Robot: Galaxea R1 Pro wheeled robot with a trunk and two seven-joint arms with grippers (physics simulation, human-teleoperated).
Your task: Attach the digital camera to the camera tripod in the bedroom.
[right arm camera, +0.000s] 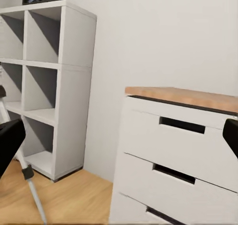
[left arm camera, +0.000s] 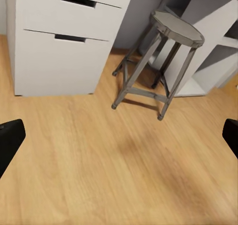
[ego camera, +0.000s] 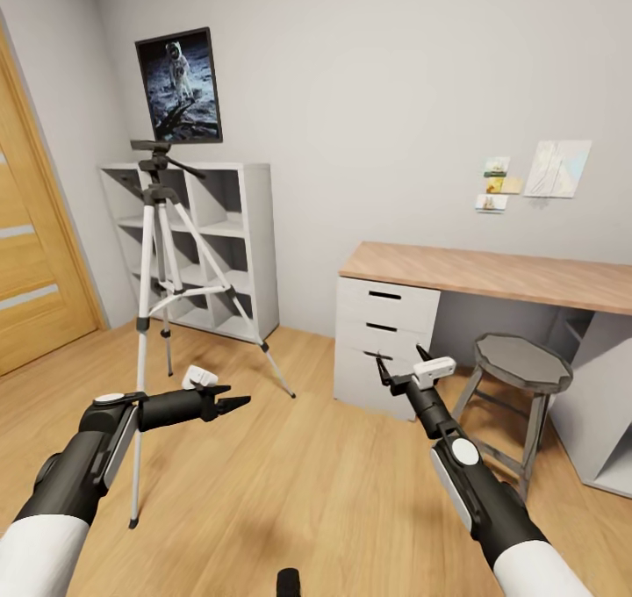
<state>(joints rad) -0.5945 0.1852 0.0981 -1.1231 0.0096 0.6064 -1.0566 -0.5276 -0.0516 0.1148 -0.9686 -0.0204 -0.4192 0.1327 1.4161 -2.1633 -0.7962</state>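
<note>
Left gripper (ego camera: pixel 230 401): my fingers are spread with nothing between them; it hangs low over the plank floor (ego camera: pixel 290 492), pointing across toward the drawers; in the left wrist view its dark fingertips (left arm camera: pixel 11 140) sit at both edges, far apart.
Door (ego camera: pixel 31 272): oak, at the far left wall.
Camera tripod (ego camera: pixel 162 290): stands upright on the floor in front of the white cube shelf (ego camera: pixel 233 246); long axis vertical; three thin silver legs splay outward, one foot near my left forearm; its dark head carries a pan handle jutting toward the right; head plate looks bare.
Poster (ego camera: pixel 180 85): astronaut picture on the wall above the shelf, behind the tripod head.
Right gripper (ego camera: pixel 399 367): I see the fingers parted and holding nothing; it is raised in front of the drawer unit (ego camera: pixel 382 334).
Desk (ego camera: pixel 491 274): wooden top over the drawers.
Stool (ego camera: pixel 518 382): grey, octagonal seat, tucked beside the drawers, just beyond my right arm.
Digital camera: I cannot find it.
</note>
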